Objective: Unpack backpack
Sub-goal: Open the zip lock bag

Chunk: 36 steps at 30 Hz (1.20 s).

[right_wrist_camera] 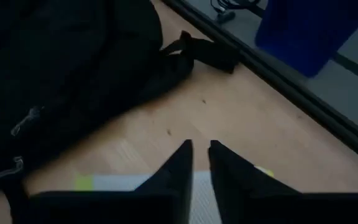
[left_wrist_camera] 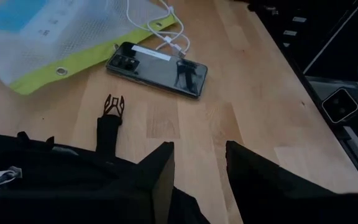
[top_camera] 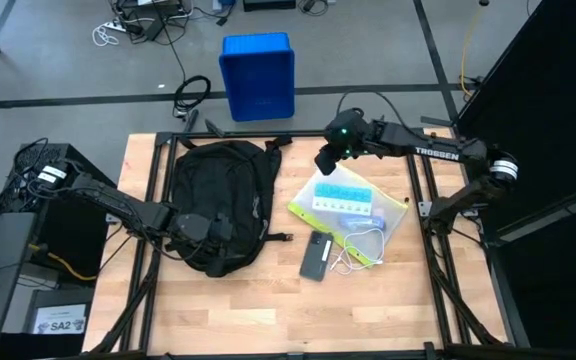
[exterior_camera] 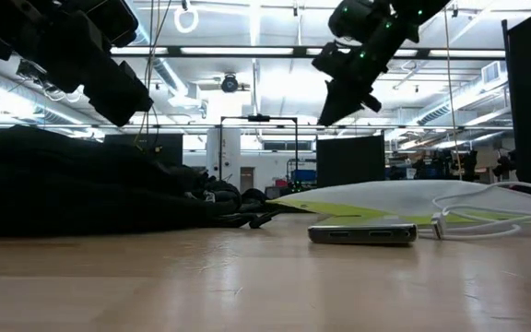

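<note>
a wooden table (top_camera: 238,300) in a workshop bears the backpack (top_camera: 223,200) on its left half, long axis running far to near. the left gripper (top_camera: 200,228) sits at the pack's near end, fingers apart with nothing between them. the right gripper (top_camera: 326,160) hovers above the mesh pouch (top_camera: 348,208), fingers nearly together on nothing, the pack to its left. the left arm is nearer.

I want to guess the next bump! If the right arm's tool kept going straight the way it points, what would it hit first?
Probably bare wooden table: the right tool points across it, toward the table's edge. The backpack and its strap lie off to one side. Depth is hard to judge.
</note>
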Motion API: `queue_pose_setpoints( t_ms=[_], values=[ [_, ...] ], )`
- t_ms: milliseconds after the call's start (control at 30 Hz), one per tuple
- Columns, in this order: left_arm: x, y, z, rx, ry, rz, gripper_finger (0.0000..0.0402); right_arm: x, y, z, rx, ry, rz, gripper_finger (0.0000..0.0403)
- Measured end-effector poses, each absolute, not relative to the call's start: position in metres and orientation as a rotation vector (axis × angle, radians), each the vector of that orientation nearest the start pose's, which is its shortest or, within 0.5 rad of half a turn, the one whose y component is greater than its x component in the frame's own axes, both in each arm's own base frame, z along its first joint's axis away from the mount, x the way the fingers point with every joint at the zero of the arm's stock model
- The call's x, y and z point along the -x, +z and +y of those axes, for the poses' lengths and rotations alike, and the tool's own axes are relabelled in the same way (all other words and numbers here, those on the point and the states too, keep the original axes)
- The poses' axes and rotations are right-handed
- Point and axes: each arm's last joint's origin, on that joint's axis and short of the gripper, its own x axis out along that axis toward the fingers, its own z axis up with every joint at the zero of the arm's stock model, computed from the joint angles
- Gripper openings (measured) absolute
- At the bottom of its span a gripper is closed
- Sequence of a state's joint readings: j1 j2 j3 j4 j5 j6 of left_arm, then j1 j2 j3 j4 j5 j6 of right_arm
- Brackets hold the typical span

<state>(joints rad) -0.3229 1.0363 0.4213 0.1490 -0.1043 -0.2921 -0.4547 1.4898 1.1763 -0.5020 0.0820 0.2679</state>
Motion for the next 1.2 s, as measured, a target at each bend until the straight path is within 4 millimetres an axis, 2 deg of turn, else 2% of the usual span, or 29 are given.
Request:
queue_pose_setpoints(
  t_ms=[167,367,500,567,733,933,1067,1200],
  values=[
    [-0.197,0.196,-0.063,0.188,-0.147,0.477,0.0129,-0.29,0.249,-0.16,-0.453,-0.663,0.83,0.0172],
    [-0.197,0.195,-0.063,0.169,-0.151,0.479,0.0129,-0.297,0.203,-0.187,-0.5,-0.726,0.939,0.0321],
    [-0.197,0.194,-0.063,0.162,-0.151,0.487,0.0129,-0.294,0.174,-0.205,-0.566,-0.757,1.008,0.0385],
    [-0.196,0.194,-0.063,0.16,-0.15,0.492,0.0129,-0.292,0.162,-0.212,-0.633,-0.74,1.026,0.0395],
    [-0.196,0.194,-0.062,0.159,-0.15,0.492,0.0129,-0.29,0.142,-0.221,-0.72,-0.703,1.064,0.0369],
    [-0.196,0.194,-0.062,0.159,-0.15,0.493,0.0129,-0.288,0.139,-0.224,-0.754,-0.698,1.067,0.0305],
    [-0.196,0.194,-0.062,0.158,-0.15,0.493,0.0129,-0.287,0.139,-0.224,-0.768,-0.679,1.07,0.0236],
    [-0.196,0.194,-0.062,0.158,-0.15,0.493,0.0129,-0.288,0.138,-0.221,-0.787,-0.613,1.078,0.013]
  ],
)
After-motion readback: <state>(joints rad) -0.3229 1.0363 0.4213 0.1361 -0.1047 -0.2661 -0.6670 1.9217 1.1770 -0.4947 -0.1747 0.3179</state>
